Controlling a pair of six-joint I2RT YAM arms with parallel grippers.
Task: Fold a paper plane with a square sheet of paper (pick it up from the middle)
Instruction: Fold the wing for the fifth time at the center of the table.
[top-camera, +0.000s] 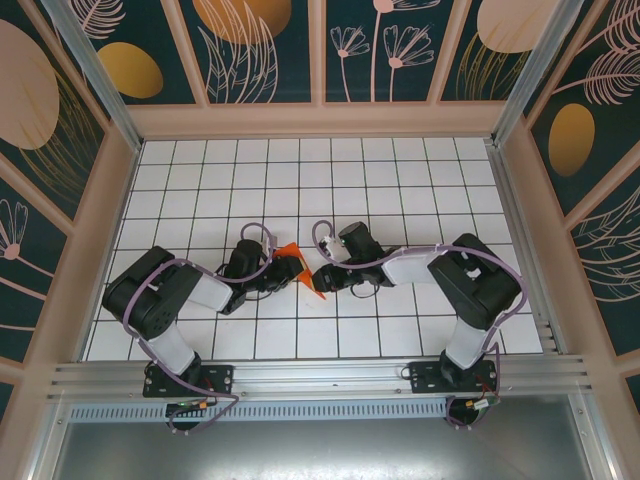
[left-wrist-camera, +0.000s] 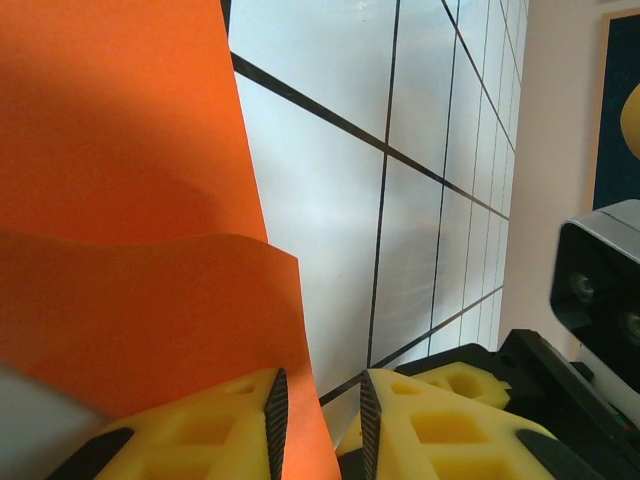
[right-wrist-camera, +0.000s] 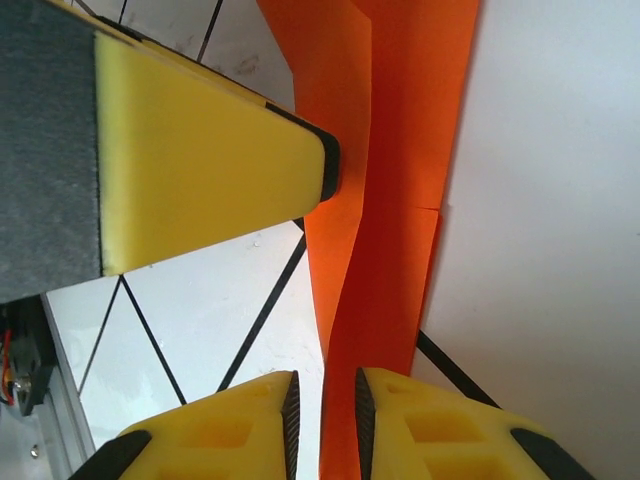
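Top cam: L gripper (top-camera: 282, 270) & R gripper (top-camera: 326, 277) face tip to tip over tiles (top-camera: 300, 180), orange paper (top-camera: 289, 251) betw. them, corners out at 12 & 5 o'clock. L wrist cam adds: L jaws apart, not pinching; paper on 9 o'clock pad (left-wrist-camera: 275, 430), gap by the other. R wrist cam: R jaws apart too, paper on 3 o'clock pad (right-wrist-camera: 363, 430); L finger (right-wrist-camera: 200, 150) tip touches the paper.

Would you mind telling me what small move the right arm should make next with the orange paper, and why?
Probably close the right gripper on the paper sheet. The folded sheet runs between its jaws, but a sliver of table shows between it and one jaw, so it is not pinched. The left gripper also has its jaws slightly apart, so the sheet may slip.
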